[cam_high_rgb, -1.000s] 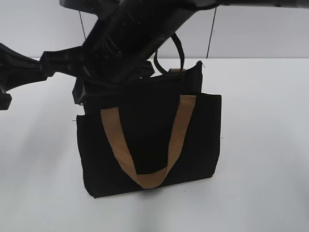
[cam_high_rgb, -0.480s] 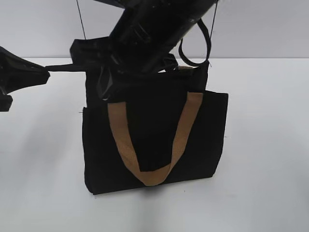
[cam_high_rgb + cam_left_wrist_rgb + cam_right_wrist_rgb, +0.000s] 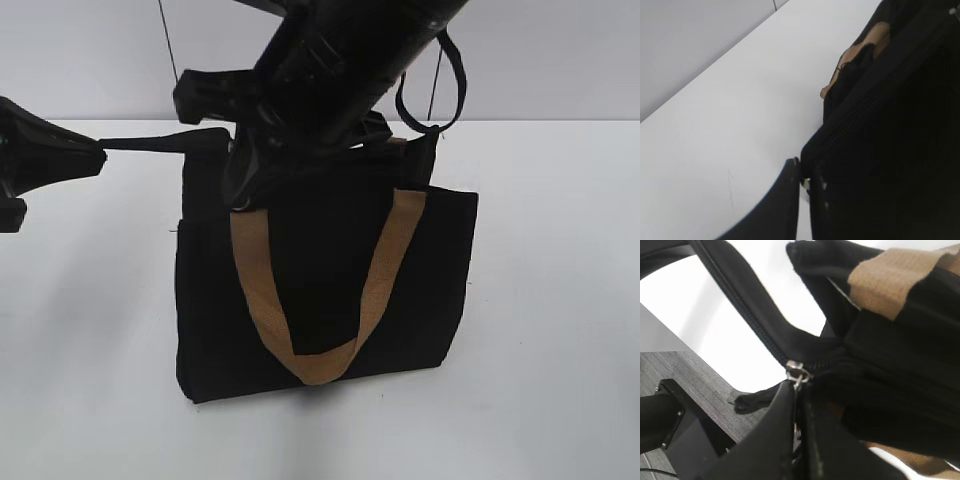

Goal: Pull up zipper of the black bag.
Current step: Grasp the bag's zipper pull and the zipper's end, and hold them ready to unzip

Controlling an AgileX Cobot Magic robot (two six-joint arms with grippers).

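Note:
The black bag (image 3: 330, 290) stands upright on the white table, one tan handle (image 3: 310, 365) hanging down its front. My right gripper (image 3: 243, 200) reaches across to the bag's top left and is shut on the zipper's small silver pull tab (image 3: 796, 371); the zipper's black teeth (image 3: 745, 305) run up and left from it. My left gripper (image 3: 95, 155) is shut on a black strip of the bag's top edge (image 3: 165, 142), stretched taut to the left. In the left wrist view its fingertips (image 3: 796, 172) pinch black fabric (image 3: 890, 150).
The white table (image 3: 560, 300) spreads around the bag, with a grey wall behind. A black cable loop (image 3: 455, 85) hangs from the right arm above the bag's right corner. The arm's dark base (image 3: 670, 415) shows in the right wrist view.
My right gripper has moved right along the bag's top with the pull tab. The bag has shifted slightly right. The black strip held by my left gripper has drawn out longer.

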